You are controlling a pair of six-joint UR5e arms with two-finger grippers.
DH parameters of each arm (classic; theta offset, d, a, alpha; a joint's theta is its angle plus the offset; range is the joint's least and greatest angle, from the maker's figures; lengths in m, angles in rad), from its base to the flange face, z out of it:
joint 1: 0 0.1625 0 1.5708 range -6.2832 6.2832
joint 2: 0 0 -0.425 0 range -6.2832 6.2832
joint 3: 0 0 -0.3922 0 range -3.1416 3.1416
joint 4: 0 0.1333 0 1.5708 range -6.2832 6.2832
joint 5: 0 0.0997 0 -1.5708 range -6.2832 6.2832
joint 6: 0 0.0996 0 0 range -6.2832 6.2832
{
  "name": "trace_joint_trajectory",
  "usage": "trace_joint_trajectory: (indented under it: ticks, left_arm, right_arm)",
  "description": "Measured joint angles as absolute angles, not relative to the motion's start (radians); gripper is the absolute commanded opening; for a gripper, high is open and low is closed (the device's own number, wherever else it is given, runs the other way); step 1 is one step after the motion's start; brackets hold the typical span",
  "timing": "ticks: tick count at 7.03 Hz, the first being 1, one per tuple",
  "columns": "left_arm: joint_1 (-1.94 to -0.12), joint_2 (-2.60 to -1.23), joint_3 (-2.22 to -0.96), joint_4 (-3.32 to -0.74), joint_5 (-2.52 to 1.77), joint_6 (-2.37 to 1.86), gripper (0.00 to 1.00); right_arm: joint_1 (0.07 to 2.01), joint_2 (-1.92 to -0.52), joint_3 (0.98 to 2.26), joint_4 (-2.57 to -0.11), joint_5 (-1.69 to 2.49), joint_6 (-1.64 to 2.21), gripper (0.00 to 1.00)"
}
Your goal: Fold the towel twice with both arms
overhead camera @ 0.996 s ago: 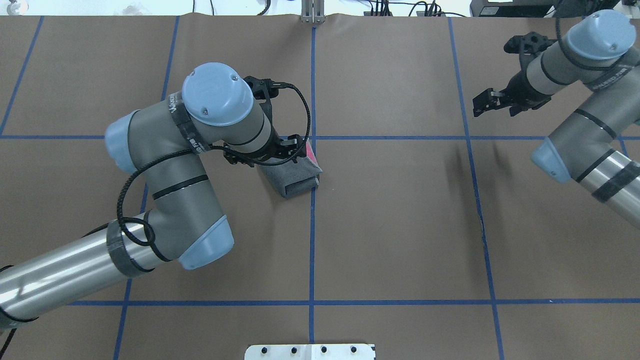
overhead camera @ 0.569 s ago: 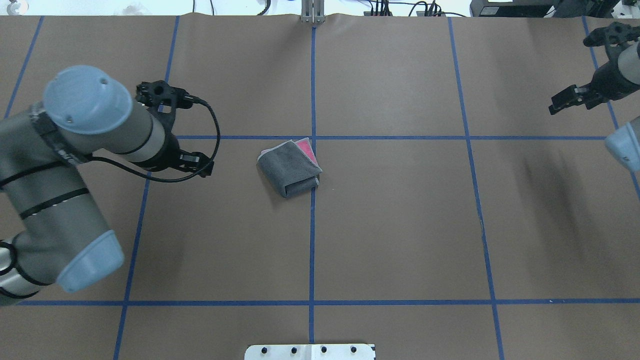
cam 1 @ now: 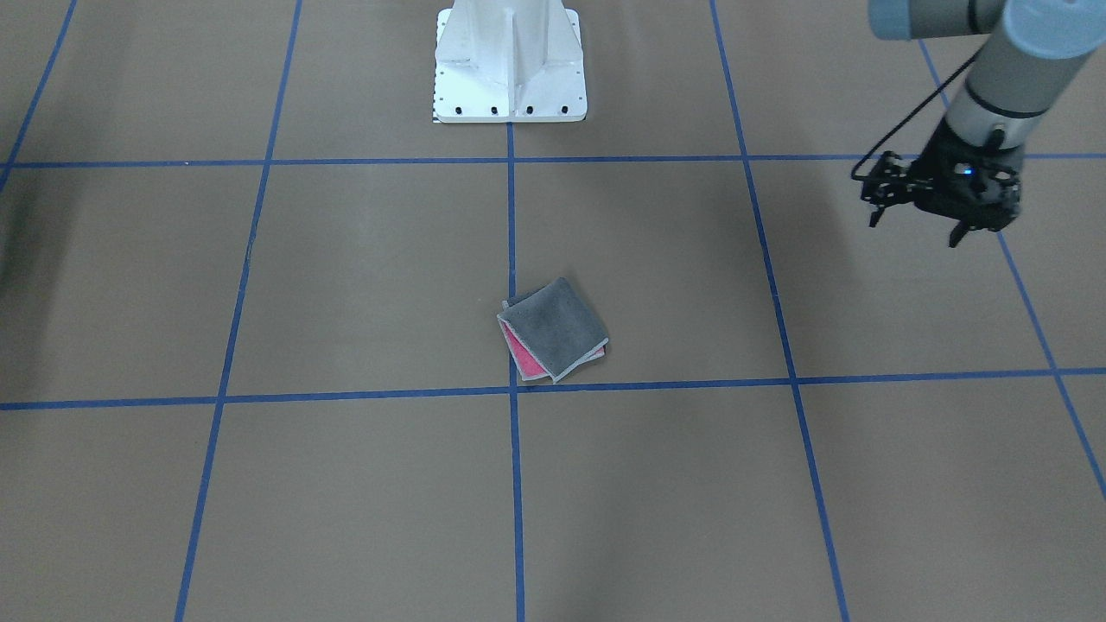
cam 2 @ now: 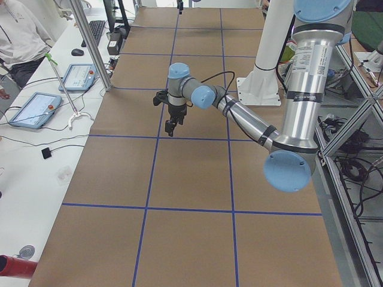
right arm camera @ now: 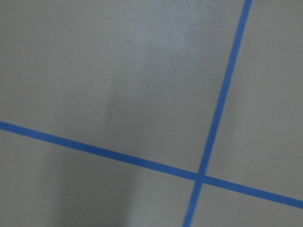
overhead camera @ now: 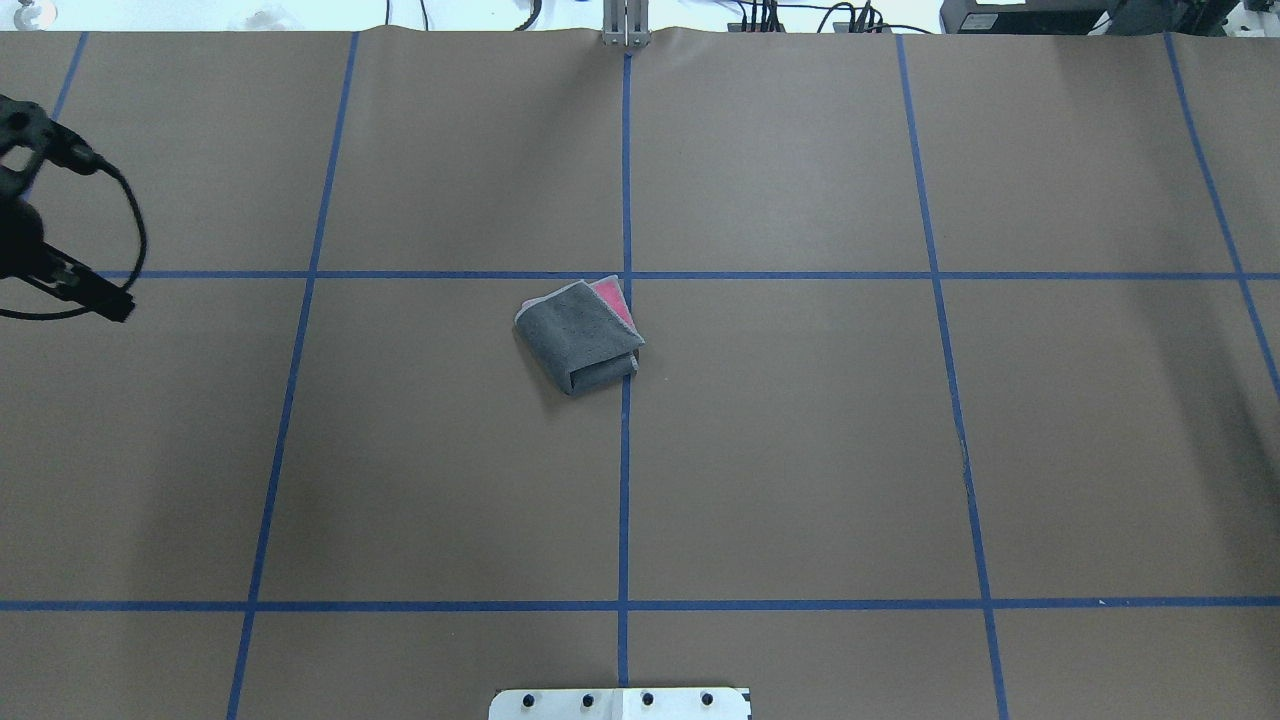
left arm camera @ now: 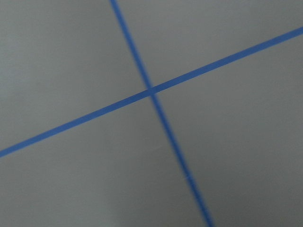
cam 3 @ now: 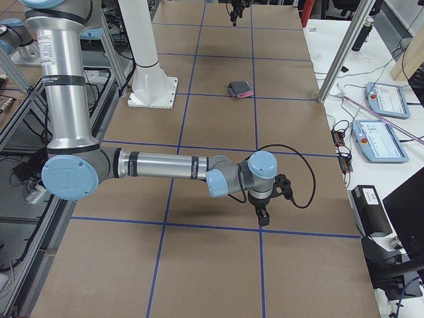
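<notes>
The towel (overhead camera: 580, 338) lies folded into a small packet near the table's middle, dark grey face up, with a pink strip showing at its far edge. It also shows in the front-facing view (cam 1: 555, 326) and the right-side view (cam 3: 238, 89). No gripper touches it. My left gripper (overhead camera: 112, 306) hangs above the table at the overhead view's left edge, far from the towel, empty and seemingly open (cam 1: 966, 231). My right gripper (cam 3: 262, 217) shows only in the two side views, above the table's right end; I cannot tell whether it is open or shut.
The brown table carries a blue tape grid (overhead camera: 625, 275). The white pedestal base (cam 1: 510, 69) stands at the robot's side. Tablets (cam 2: 33, 110) and a seated person (cam 2: 18, 36) are past the table's far edge. A metal post (overhead camera: 625, 25) stands at the far middle.
My left gripper has let go of the towel and swung away to the far left. My right arm has moved out of the overhead view to the right. The towel has not moved.
</notes>
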State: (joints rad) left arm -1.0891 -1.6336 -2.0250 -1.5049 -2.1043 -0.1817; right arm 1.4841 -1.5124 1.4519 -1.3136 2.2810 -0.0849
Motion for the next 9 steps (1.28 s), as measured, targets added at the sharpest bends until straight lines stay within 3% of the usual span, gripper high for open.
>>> trace_joint_trajectory:
  ticks: [5,9]
  left_arm:
    - [-1.599,-1.433,-1.746,-1.56,-2.286,0.246,1.0]
    - [-1.668,-1.351,-1.808,-1.558,-2.344,0.245,1.0]
  right_arm:
    - [1.542,-1.537,1.435,-1.422,2.275,-0.189,0.99]
    - [1.542,-1.543,1.45,-1.419,2.276,-0.115,1.0]
